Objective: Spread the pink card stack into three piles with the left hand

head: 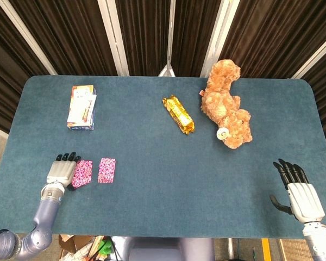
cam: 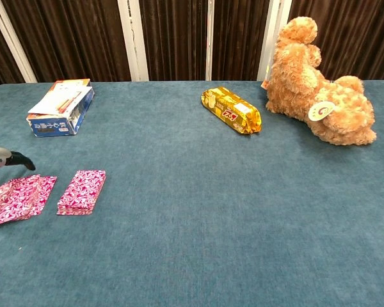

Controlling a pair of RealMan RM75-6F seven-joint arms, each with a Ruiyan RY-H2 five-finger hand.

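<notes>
Cardboard box (cam: 59, 107) with papers (cam: 63, 98) on top

Left robot hand (head: 61, 172) lies palm-down; right robot hand (head: 296, 191) rests spread, empty.

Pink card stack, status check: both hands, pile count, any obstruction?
Left robot hand open at pink patterned cards. Second pink pile beside; two piles, third not laid. Right robot hand open, idle. Nothing obstructing.

Two flat stacks of pink cards (cam: 82, 190) with a white speckled pattern (one (cam: 18, 197) fanned) lie on teal-blue felt table cloth (cam: 211, 211). The crinkly foil snack packet (cam: 231, 110) is gold with red lettering; the plush bear (cam: 317, 86) is tawny orange; the cardboard box (cam: 59, 107) is blue and white.
</notes>
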